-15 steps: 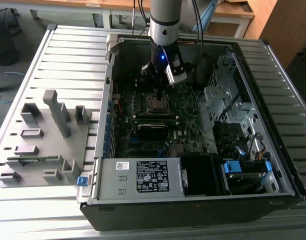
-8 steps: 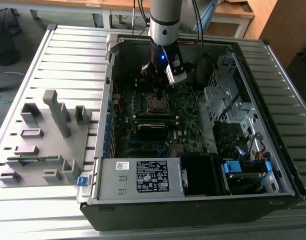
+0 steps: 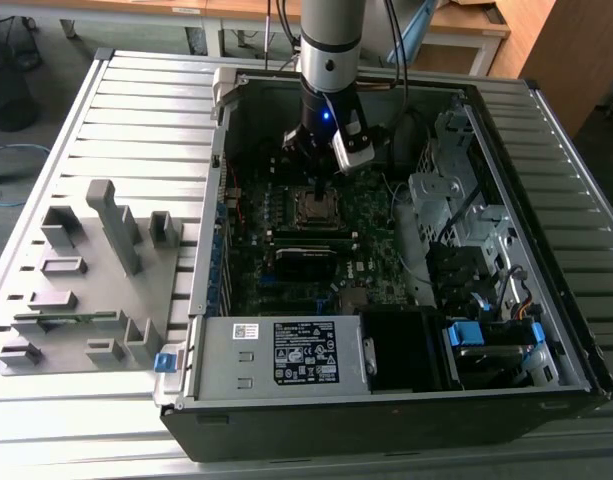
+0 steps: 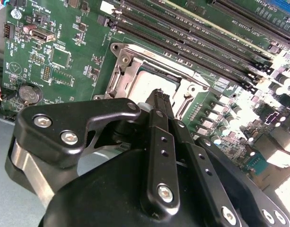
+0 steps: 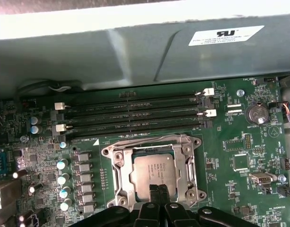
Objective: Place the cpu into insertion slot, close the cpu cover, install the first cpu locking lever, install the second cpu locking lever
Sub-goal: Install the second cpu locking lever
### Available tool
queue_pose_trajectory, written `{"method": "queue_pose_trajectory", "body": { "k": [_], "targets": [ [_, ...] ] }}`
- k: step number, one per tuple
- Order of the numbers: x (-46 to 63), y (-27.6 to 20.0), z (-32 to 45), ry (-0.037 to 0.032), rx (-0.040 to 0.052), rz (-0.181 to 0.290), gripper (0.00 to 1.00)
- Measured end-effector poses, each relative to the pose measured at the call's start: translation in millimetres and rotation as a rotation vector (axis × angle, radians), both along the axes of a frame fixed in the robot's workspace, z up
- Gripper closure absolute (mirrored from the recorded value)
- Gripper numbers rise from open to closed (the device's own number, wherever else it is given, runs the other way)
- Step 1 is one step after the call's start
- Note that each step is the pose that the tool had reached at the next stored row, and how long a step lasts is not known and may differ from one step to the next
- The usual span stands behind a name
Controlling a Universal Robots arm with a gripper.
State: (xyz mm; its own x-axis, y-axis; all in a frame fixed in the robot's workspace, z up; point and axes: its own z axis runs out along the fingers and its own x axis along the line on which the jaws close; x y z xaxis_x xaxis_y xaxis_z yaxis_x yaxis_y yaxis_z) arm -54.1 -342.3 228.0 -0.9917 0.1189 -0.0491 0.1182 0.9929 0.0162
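A slatted metal tabletop [image 3: 106, 100] carries an open computer case [image 3: 386, 425] lying on its side, which leaves the board facing up so the arm [image 3: 331, 40] can reach straight down into it. On the exterior view's left of the case sits a grey fixture tray [image 3: 86, 270] with upright posts and pockets, probably there to hold parts ready for picking. Inside the case, the power supply carries a black label [image 3: 304, 352] with white print and small symbols, and the first wrist view shows a white sticker [image 5: 225, 35] on the grey case wall. The green motherboard [image 5: 225, 127] fills the floor of the case, with long black memory slots [image 5: 135, 113] running just beside the socket. The cpu cover [image 5: 117, 172] appears to lie down flat, framing the socket. Through its window shows the cpu [image 5: 152, 172], already seated in the insertion slot, its dull metal top bearing fine printed lines. Whether either locking lever is latched cannot be told. The gripper [image 5: 158, 189] hangs right over the socket, its jaws pressed together with nothing between them, their tips at the chip's near edge. That pose suggests they serve as a single pushing tip rather than a clamp.
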Motion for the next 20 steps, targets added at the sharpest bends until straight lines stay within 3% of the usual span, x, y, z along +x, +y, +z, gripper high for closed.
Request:
{"method": "queue_pose_trajectory", "body": {
  "k": [7, 20],
  "targets": [
    [0.0, 0.0, 8.8, -0.0002, 0.0003, 0.0, 0.9],
    [0.0, 0.0, 10.8, -0.0002, 0.0003, 0.0, 0.9]
  ]
}}
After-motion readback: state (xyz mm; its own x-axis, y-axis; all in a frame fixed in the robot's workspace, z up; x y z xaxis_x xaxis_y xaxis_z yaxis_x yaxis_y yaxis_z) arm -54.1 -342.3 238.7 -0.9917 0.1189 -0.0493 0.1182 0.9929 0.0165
